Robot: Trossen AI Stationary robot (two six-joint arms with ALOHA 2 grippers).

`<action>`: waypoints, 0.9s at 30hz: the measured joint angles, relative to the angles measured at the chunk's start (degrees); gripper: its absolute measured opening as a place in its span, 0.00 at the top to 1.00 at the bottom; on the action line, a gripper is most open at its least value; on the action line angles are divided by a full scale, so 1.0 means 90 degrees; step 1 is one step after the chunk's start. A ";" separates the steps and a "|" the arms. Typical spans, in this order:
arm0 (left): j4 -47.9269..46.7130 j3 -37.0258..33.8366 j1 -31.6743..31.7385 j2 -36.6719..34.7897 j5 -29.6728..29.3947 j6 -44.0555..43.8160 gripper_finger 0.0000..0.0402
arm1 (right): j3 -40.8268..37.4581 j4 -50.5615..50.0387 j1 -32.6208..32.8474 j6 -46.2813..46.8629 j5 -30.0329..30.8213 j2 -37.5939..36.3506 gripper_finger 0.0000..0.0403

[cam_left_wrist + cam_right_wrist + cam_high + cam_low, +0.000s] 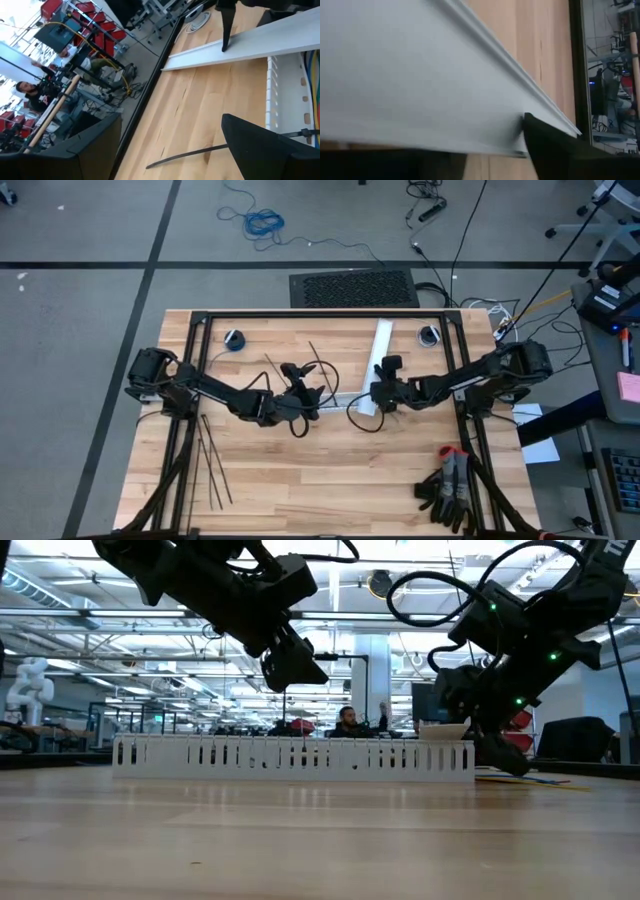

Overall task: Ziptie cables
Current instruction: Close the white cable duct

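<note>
A white slotted duct (290,755) lies across the table's middle, with coloured cables (312,75) inside it; more wire ends (525,778) show past its right end. Its flat white cover (382,345) slants toward the far edge. Several black zipties (210,460) lie near the left edge, and one ziptie (190,152) rests flat under my left gripper. My left gripper (300,392) (295,665) hovers open above the duct, touching nothing. My right gripper (385,380) is partly open at the cover's near end. My right gripper is closing on the white duct cover at its near end (517,135). One finger (225,30) comes down onto the cover's edge from above. The near end (440,730) rests on the duct, and the far end rests on the table.
Two small tape rolls (233,338) (430,335) sit near the far edge. Black and red gloves (450,485) lie at the near right corner. My arm's own black cable (355,415) loops beside the duct. Bare wood lies toward the near edge.
</note>
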 joint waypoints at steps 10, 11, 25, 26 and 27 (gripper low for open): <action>-0.0590 0.0000 0.0526 0.0007 0.0113 -0.0878 0.15 | 0.0147 -0.0250 0.0052 -0.0345 0.0600 -0.0336 0.92; -0.0837 0.0000 0.0645 0.0007 0.0291 -0.1155 0.15 | 0.0235 -0.0406 0.0071 -0.0345 0.0609 -0.0417 0.93; 0.1251 0.0000 0.0335 0.0015 0.1562 0.0653 0.15 | 0.3339 -0.5365 0.0252 0.0952 -0.2529 -0.1269 0.97; 0.1469 0.0000 0.0255 0.0015 0.1722 0.0855 0.15 | 0.3538 -0.5687 0.0218 0.1025 -0.2989 -0.1269 0.97; 0.1689 0.0000 0.0181 0.0015 0.1828 0.0992 0.15 | 0.3697 -0.5938 0.0175 0.1090 -0.3430 -0.1269 0.98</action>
